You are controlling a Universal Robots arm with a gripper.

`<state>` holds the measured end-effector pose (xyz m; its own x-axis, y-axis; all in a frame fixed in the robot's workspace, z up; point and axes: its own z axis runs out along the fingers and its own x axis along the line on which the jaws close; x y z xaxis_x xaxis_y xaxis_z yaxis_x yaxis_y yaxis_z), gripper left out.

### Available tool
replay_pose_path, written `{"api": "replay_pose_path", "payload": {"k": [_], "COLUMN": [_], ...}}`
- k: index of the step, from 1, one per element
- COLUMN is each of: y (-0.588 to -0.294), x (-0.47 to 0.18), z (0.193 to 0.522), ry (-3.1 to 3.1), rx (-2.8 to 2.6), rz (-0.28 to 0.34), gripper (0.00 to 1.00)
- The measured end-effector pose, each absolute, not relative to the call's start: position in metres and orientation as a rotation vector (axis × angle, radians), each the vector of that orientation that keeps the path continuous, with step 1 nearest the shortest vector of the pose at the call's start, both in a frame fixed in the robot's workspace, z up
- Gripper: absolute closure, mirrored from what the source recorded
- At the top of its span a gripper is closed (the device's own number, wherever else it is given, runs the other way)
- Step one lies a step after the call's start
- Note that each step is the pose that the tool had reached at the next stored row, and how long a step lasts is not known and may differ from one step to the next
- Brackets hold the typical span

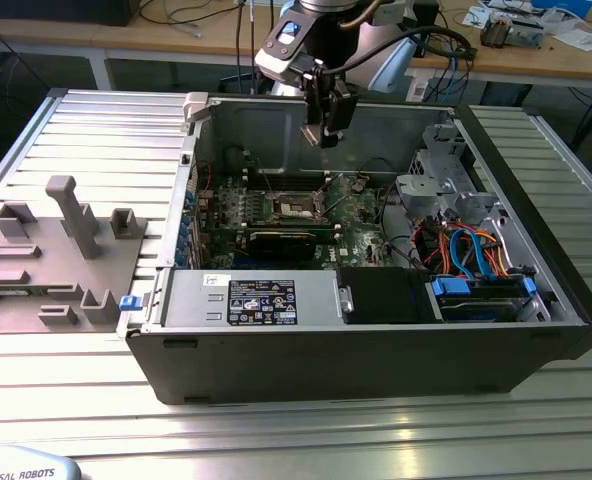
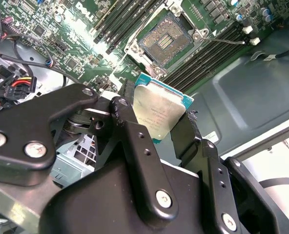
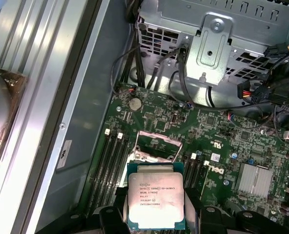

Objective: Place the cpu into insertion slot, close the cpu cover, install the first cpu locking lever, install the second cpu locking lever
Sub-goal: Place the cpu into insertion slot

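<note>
My gripper [image 1: 326, 132] hangs inside the open computer case, above the green motherboard [image 1: 351, 215]. It is shut on the cpu [image 2: 156, 111], a small square chip with a dull silver top, held by two opposite edges between the black fingers [image 2: 127, 126]. In the first wrist view the cpu [image 3: 155, 200] sits just short of the insertion slot [image 3: 156, 148]. The insertion slot [image 2: 166, 36] lies uncovered, its dark contact field showing inside a pale metal rim. The thin silver cpu cover [image 3: 159, 138] appears tilted up at the slot's far edge. In the exterior view the insertion slot [image 1: 298, 207] is below and slightly left of the gripper.
Long black memory slots [image 3: 110, 165] flank the socket. A silver heat sink [image 3: 254, 178] and a metal drive cage [image 1: 441, 170] with loose cables stand nearby. The power supply [image 1: 261, 300] lines the case's near wall. A grey fixture [image 1: 56, 250] lies outside on the exterior view's left.
</note>
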<state>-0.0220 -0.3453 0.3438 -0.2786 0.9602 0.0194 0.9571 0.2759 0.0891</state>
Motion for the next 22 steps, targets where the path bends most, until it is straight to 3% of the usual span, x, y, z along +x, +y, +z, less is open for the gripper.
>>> {"api": "replay_pose_path", "payload": {"k": [22], "y": [-0.3453], "x": [-0.0220], "z": [0.3435], "ry": [2.445], "rx": [1.905], "rz": [0.128], "gripper": [0.46]}}
